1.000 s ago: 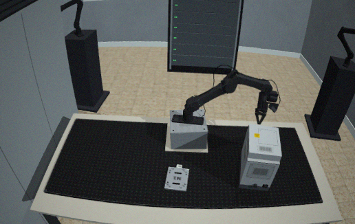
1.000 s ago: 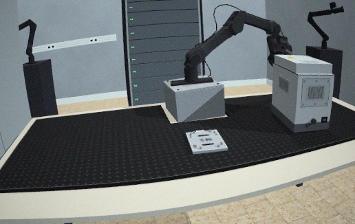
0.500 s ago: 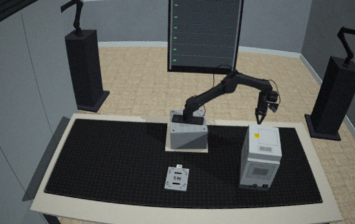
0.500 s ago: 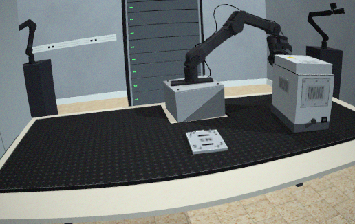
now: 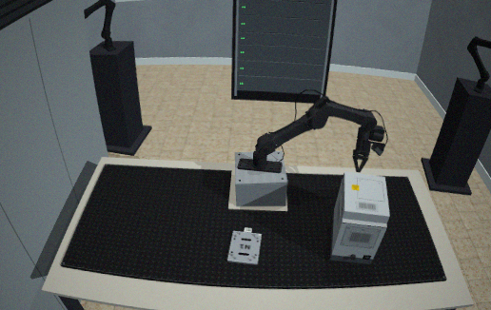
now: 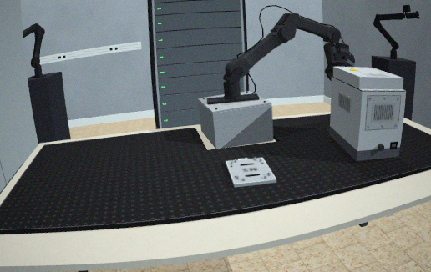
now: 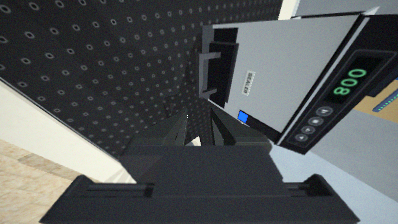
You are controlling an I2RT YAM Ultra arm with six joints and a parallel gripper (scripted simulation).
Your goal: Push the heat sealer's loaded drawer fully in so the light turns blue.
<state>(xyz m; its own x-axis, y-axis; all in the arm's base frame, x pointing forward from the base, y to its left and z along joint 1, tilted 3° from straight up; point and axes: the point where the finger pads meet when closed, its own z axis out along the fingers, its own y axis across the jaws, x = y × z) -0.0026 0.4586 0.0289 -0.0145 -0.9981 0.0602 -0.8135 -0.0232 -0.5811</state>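
The heat sealer (image 5: 372,219) (image 6: 346,121) (image 7: 280,65) stands upright on the black mat, its rear facing the top and exterior views. In the wrist view its light (image 7: 242,116) is blue and its display (image 7: 349,82) shows green digits. The drawer's handle (image 7: 201,75) stands out from the low opening at the sealer's front; the drawer looks pushed in. The seal sheet, plate and sealing frame are hidden inside. My gripper (image 5: 359,167) (image 6: 329,76) (image 7: 199,111) is partly open and empty, in front of the sealer's front face, apart from the handle.
The robot's grey base block (image 5: 261,195) (image 6: 235,125) stands left of the sealer in the top and exterior views. A flat white slotted plate (image 5: 245,258) (image 6: 241,178) lies on the black mat (image 5: 161,228) (image 6: 99,179) nearer the top and exterior views. The pale table edge runs around the mat.
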